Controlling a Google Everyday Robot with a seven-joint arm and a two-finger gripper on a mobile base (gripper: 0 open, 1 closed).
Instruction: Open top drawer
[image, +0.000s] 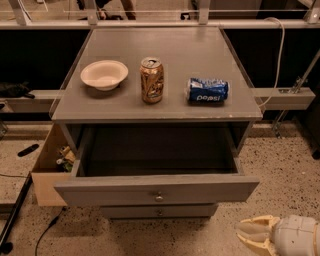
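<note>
The top drawer (156, 189) of the grey cabinet is pulled far out, showing a dark, empty inside. Its flat grey front has one small round metal knob (159, 197) at centre. A narrower drawer front (159, 212) with its own knob sits shut below it. My gripper (252, 234), with cream-coloured fingers, is low at the bottom right, to the right of and below the drawer front, apart from it and pointing left. It holds nothing.
On the cabinet top (200, 60) stand a white bowl (104, 74), an upright brown can (152, 80) and a blue Pepsi can (207, 90) lying on its side. A cardboard box (47, 172) with items sits on the speckled floor at left. Cables lie at bottom left.
</note>
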